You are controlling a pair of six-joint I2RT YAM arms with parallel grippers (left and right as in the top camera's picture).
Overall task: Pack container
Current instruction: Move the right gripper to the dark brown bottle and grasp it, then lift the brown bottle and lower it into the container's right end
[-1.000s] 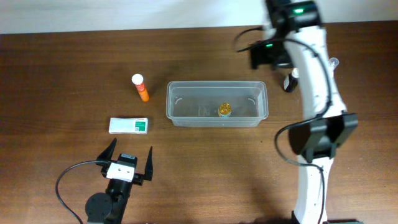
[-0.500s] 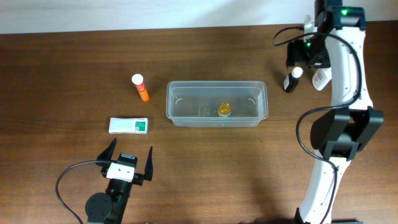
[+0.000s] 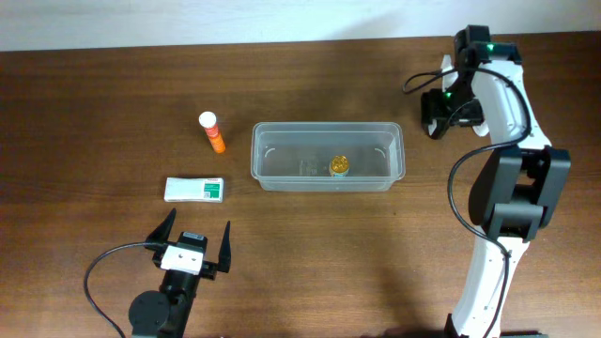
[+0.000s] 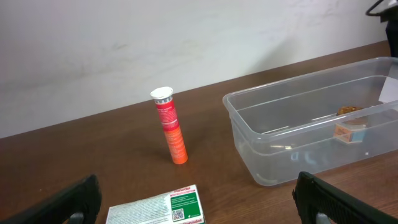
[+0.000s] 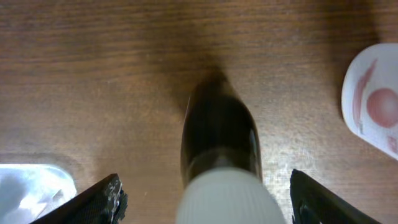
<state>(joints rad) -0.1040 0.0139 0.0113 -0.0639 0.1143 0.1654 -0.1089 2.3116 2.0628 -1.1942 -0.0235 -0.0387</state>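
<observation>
The clear plastic container (image 3: 259, 158) stands mid-table with a small gold-topped jar (image 3: 340, 166) inside; it also shows in the left wrist view (image 4: 249, 149). My right gripper (image 3: 440, 115) is open, right of the container. Its fingers (image 5: 208, 199) straddle a dark bottle with a white cap (image 5: 219, 134) without closing on it. My left gripper (image 3: 197, 233) is open and empty near the front edge (image 4: 198, 186). An orange tube with a white cap (image 3: 213, 133) stands left of the container (image 4: 170, 127).
A white-and-green box (image 3: 194, 190) lies flat in front of the orange tube, just ahead of my left fingers (image 4: 155, 206). A white item with pink marks (image 5: 372, 99) sits right of the dark bottle. The container's corner (image 5: 28, 193) shows at the lower left.
My right arm has swung from above the container's right end to the back right and come down over the dark bottle. The left arm has not moved.
</observation>
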